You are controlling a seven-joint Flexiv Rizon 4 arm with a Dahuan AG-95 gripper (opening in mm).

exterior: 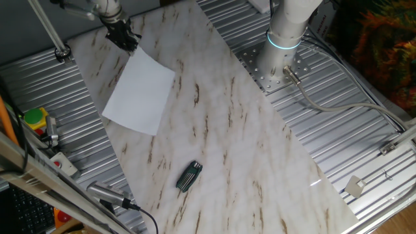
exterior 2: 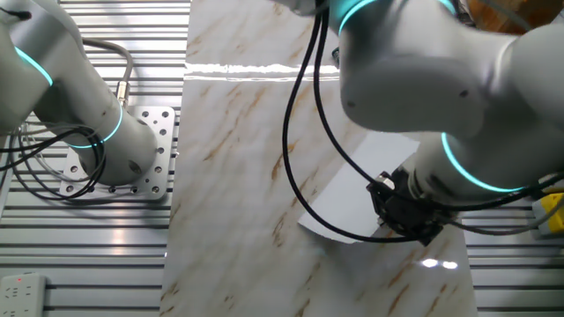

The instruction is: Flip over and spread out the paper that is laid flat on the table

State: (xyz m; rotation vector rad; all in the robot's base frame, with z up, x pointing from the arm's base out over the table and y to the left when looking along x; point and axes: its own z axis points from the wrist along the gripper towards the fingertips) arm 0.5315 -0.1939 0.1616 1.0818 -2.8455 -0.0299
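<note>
The white paper (exterior: 140, 91) is held up over the marble-patterned table (exterior: 247, 149) at its far left part. My gripper (exterior: 128, 41) is at the paper's far corner, its black fingers close together and apparently pinched on that corner. In the other fixed view the gripper (exterior 2: 407, 218) is at the sheet's right side, and the arm hides much of the paper (exterior 2: 352, 198). The sheet's near edge there curves slightly, with a thin shadow under it.
A small black ribbed object (exterior: 189, 176) lies on the table nearer the front. The arm's base (exterior: 281, 62) stands on the ribbed metal surface to the right. A yellow-green button box (exterior: 34, 119) and cables sit on the left.
</note>
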